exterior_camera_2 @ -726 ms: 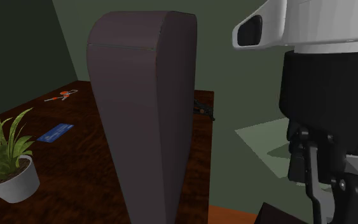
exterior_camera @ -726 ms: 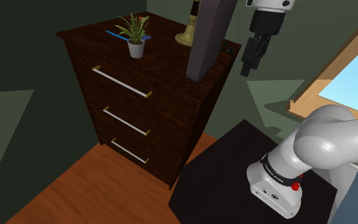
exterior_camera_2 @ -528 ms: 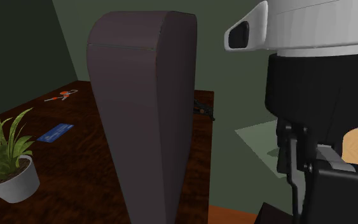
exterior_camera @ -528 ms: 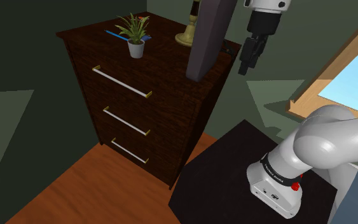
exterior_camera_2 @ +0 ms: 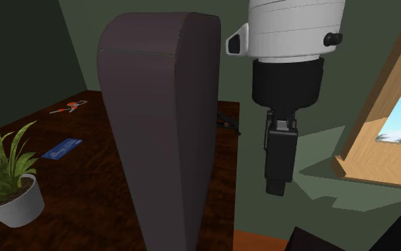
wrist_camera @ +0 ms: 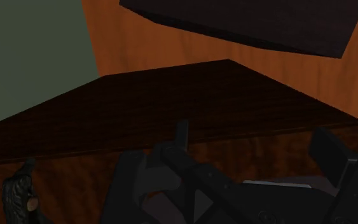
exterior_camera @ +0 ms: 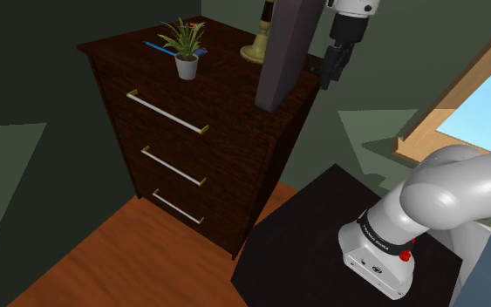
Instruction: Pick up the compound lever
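Observation:
The compound lever is a small black object lying at the far edge of the dark wooden dresser top, just behind a tall dark slab. In the shoulder view the lever shows as a dark speck at the dresser's right corner. My black gripper hangs beside that corner, pointing down, a little off the dresser's edge. In the wrist view the fingers stand apart with nothing between them, and the lever lies off to the side of the gripper on the wood.
A potted plant, a blue card and a brass lamp base stand on the dresser. Reddish keys lie at its far corner. The black stand is below, with a window frame to the right.
The gripper has moved toward the dresser's corner, up and to the shoulder view's left. In the second exterior view it has drawn away from the camera toward the lever.

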